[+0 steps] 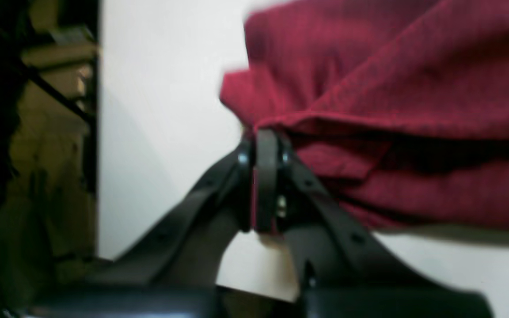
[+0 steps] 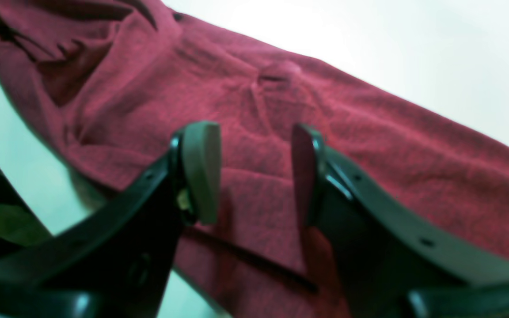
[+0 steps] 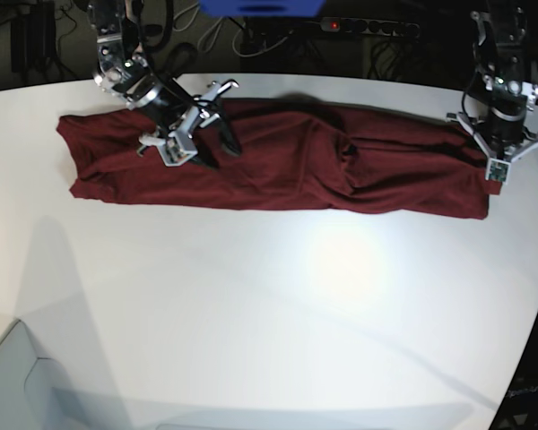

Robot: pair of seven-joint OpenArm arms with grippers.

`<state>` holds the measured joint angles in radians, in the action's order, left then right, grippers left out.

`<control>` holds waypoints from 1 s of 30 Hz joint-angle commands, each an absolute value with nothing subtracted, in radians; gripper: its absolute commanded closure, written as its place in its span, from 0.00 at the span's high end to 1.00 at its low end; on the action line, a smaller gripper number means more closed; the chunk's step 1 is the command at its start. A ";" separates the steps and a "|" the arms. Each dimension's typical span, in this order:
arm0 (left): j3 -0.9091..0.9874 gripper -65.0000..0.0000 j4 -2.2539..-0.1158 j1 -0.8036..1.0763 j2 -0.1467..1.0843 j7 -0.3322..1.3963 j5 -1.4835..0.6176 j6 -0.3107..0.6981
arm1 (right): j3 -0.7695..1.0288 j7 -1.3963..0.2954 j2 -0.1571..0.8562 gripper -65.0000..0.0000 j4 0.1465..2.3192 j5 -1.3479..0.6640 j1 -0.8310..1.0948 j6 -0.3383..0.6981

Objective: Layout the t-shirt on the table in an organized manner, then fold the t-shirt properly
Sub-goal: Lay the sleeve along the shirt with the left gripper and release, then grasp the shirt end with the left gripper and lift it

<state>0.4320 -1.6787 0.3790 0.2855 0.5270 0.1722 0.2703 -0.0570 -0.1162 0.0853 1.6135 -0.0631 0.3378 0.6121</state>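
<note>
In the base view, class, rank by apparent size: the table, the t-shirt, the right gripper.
1. table
2. t-shirt
3. right gripper, open over the cloth

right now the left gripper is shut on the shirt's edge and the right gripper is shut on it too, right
Not quite. The left gripper is shut on the t-shirt edge, but the right gripper is open over the fabric, jaws apart, as the right wrist view shows.

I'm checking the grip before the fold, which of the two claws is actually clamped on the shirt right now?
The left claw, shut on a fold at the t-shirt's edge. The right claw hangs open above the fabric, its pads apart.
</note>
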 commanded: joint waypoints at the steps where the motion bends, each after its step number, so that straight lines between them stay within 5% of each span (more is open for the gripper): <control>1: 0.440 0.00 -1.692 0.374 0.305 0.509 0.174 0.262 | -0.056 -0.088 0.087 0.42 1.629 -0.079 0.334 0.619; 18: 0.516 0.00 -1.773 0.332 0.329 0.509 0.173 0.262 | -0.056 -0.088 0.087 0.42 1.630 -0.079 0.334 0.619; 30: 0.509 0.01 -1.630 0.305 0.321 0.507 0.173 0.262 | -0.056 -0.088 0.087 0.42 1.630 -0.081 0.335 0.619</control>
<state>0.5034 -1.6138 0.3183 0.3042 0.5270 0.1680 0.2733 -0.0570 -0.1158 0.0853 1.6135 -0.0635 0.3382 0.6121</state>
